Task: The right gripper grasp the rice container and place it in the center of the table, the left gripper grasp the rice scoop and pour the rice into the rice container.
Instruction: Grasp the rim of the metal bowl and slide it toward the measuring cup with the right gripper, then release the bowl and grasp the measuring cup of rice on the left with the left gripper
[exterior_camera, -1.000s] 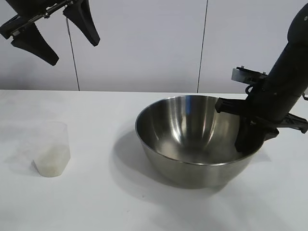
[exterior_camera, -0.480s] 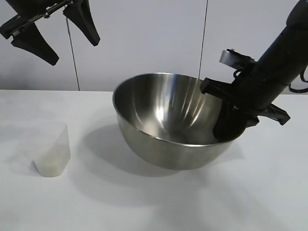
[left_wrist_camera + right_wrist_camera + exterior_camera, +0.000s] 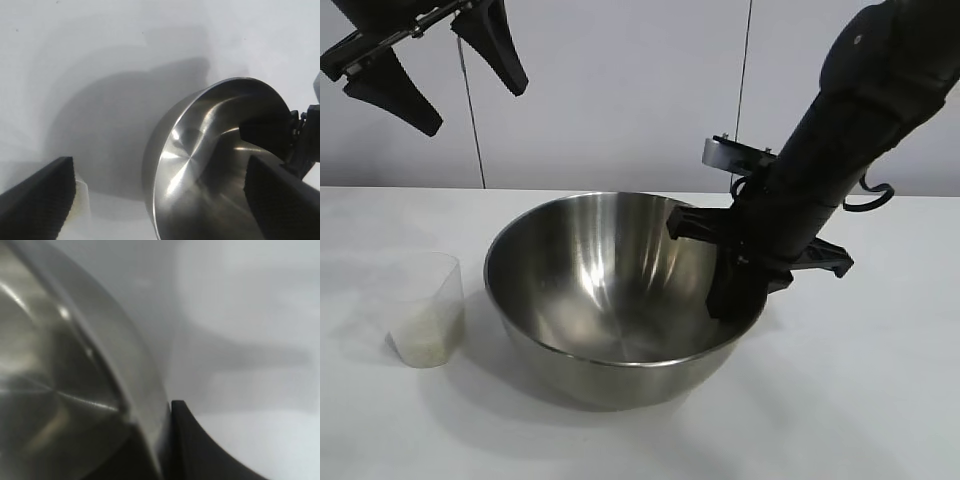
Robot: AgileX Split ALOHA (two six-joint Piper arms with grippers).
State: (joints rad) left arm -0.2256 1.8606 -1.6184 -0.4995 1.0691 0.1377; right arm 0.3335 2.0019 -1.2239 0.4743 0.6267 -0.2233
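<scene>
Broadly, the white surface (image 3: 880,400) carries the rice container (image 3: 610,300) near its middle, tilted, with the right end effector (image 3: 735,295) pinching its rim. Just beside it stands the rice scoop (image 3: 425,310), holding rice (image 3: 420,340). High above the scoop, the left end effector (image 3: 430,65) hangs spread.

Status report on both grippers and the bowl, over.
Right gripper shut on rice container rim. Left gripper open, raised, idle. Rice scoop beside container.
</scene>
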